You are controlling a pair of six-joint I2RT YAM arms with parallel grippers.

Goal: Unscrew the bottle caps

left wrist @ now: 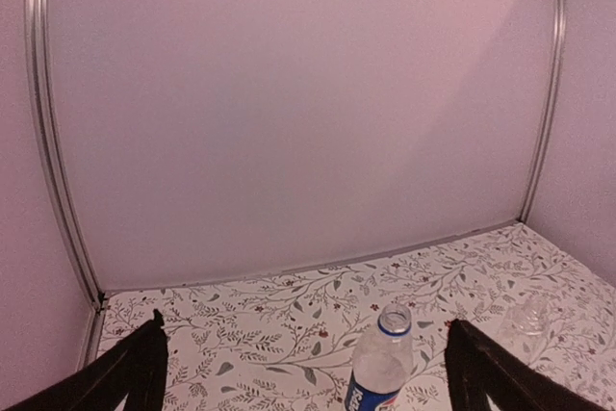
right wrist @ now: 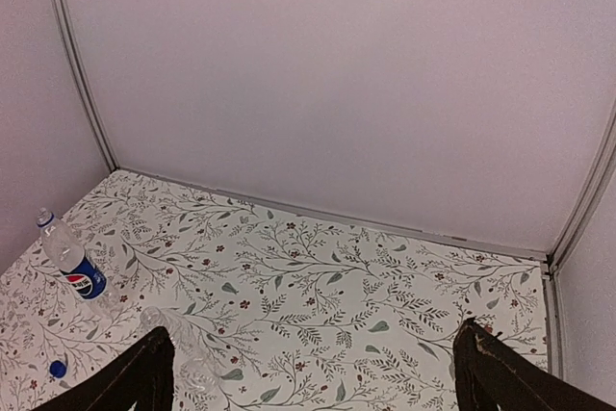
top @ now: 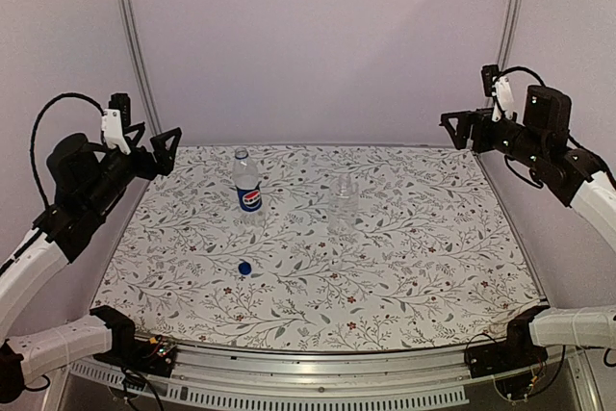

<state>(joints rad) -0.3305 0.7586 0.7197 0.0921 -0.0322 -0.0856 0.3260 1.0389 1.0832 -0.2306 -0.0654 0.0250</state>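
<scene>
1. Note the left hand [top: 154, 144] raised clear of the worktop [top: 433, 257], fingers spread wide, holding nothing. Note the right hand [top: 458, 128] likewise raised, spread wide, empty.
2. Locate the Pepsi bottle [top: 247, 187] upright, below and just ahead of the left hand, slightly toward its right finger. Read its mouth as open in the left wrist view. Treat the blue cap [top: 245, 269], loose on the worktop below the left hand and nearer than that bottle, as already off.
3. Locate the plain bottle [top: 344, 207] upright, below the right hand and well off toward its left finger. Presence of the whitish cap on its neck: not determinable, too faint in every view.
4. Expect tipping of the plain bottle on a sideways approach by either hand. Probable cause: light, tall body on a narrow base.
5. Expect a missed or off-centre grasp on the plain bottle. Probable cause: clear plastic barely distinct from the patterned worktop.
6. Expect spinning of the whole bottle instead of the cap if twisted without a firm hold on the body by the other hand.
7. Guard against contact between both hands when converging on one bottle.
8. Avoid sweeping low past the blue cap. Probable result: cap knocked away.
</scene>
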